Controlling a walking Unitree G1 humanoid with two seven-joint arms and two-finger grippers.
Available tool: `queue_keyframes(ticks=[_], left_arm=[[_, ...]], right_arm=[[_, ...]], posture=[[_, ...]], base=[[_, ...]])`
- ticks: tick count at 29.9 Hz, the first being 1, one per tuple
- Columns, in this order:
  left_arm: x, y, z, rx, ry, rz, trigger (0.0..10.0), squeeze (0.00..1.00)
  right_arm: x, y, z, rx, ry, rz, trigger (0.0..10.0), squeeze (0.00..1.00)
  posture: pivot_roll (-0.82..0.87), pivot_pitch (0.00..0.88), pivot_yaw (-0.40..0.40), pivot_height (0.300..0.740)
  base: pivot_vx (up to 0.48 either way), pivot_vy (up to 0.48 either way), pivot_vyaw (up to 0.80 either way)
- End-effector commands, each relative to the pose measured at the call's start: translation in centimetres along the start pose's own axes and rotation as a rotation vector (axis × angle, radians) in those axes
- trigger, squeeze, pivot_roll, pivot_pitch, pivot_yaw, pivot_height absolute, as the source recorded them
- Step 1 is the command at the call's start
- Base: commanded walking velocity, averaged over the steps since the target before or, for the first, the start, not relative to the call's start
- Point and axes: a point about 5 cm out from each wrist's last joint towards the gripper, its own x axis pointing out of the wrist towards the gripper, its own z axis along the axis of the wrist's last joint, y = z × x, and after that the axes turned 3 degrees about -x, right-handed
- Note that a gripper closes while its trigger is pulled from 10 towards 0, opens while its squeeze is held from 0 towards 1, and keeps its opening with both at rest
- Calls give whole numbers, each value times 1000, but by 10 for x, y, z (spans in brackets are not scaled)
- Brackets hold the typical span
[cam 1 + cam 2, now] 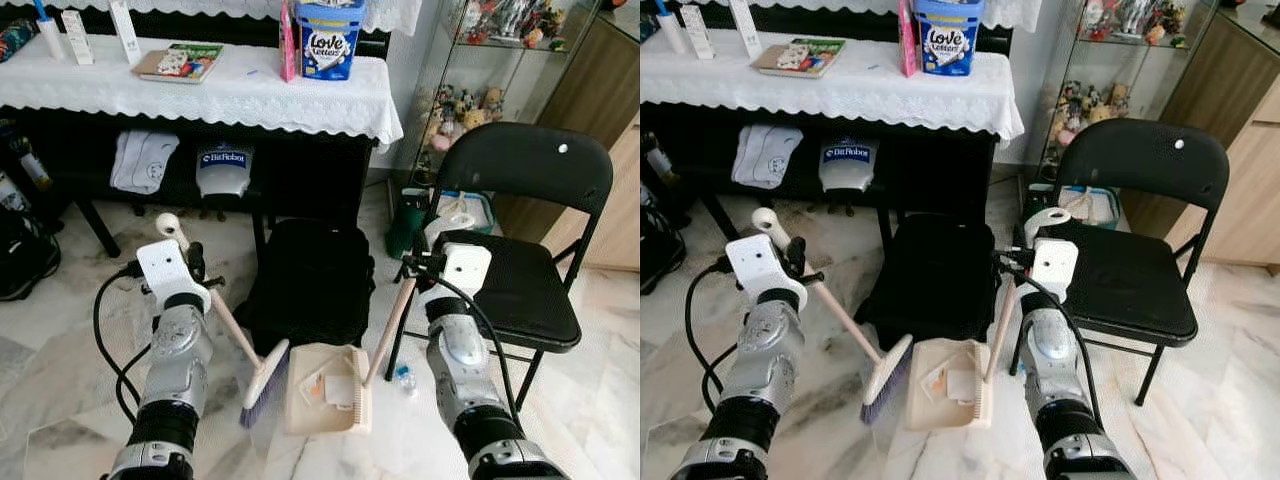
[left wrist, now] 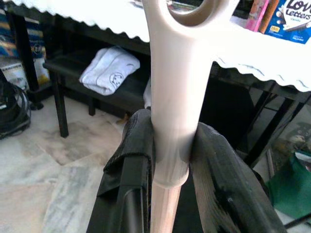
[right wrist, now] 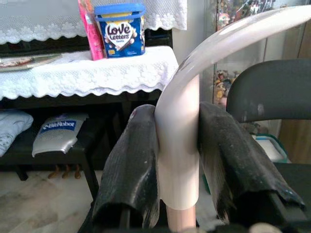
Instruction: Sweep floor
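Note:
My left gripper [image 1: 196, 268] is shut on the cream handle of a hand broom [image 1: 262, 379], whose purple bristles rest on the marble floor just left of the dustpan. Its black fingers [image 2: 136, 160] clamp the handle [image 2: 177, 97] on both sides. My right gripper [image 1: 418, 268] is shut on the long handle [image 1: 390, 330] of a beige dustpan [image 1: 328, 392] that lies flat on the floor between my arms. Bits of paper litter [image 1: 322, 383] lie inside the pan. In the right wrist view the fingers [image 3: 133, 165] grip the curved handle [image 3: 180, 141].
A black bag [image 1: 310, 280] sits on the floor right behind the dustpan. A black folding chair [image 1: 520, 240] stands close on the right, with a small clear piece of litter [image 1: 404, 378] by its leg. A table with a white lace cloth [image 1: 200, 85] spans the back.

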Motion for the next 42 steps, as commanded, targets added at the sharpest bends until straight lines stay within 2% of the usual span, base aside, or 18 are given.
queue_keyframes(ticks=[1,7,16,21,27,30,34,37,42], left_arm=[[6,-9,22,-1,-104,-27,10000,0],[5,-14,22,7,-112,-51,10000,0],[13,-21,21,29,-99,-85,10000,0],[15,-19,22,37,-98,-82,10000,0],[22,-5,28,79,-116,-48,10000,0],[24,2,28,86,-118,-11,10000,0],[24,3,29,94,-126,-3,10000,0],[19,4,24,100,-126,18,10000,0],[14,9,21,119,-153,58,10000,0]], right_arm=[[3,0,11,15,-60,-8,10000,0],[-4,3,8,26,-47,-8,10000,0],[5,1,16,27,-69,-28,10000,0],[6,0,17,28,-71,-33,10000,0],[9,0,16,13,-59,-28,10000,0],[10,-2,15,11,-53,-25,10000,0],[11,-3,14,15,-44,-23,10000,0],[16,-2,19,9,-53,7,10000,0],[25,-1,27,-1,-65,52,10000,0]], posture=[[-2,0,-50,740],[-12,0,-38,740],[-30,0,-1,740],[-29,0,7,740],[-18,0,19,740],[15,0,4,740],[21,0,-7,740],[49,0,-64,740],[86,0,-109,740]], base=[[0,0,0],[0,0,0],[0,0,0],[0,0,0],[0,0,338],[0,0,800],[0,0,800],[0,0,800],[0,0,800]])
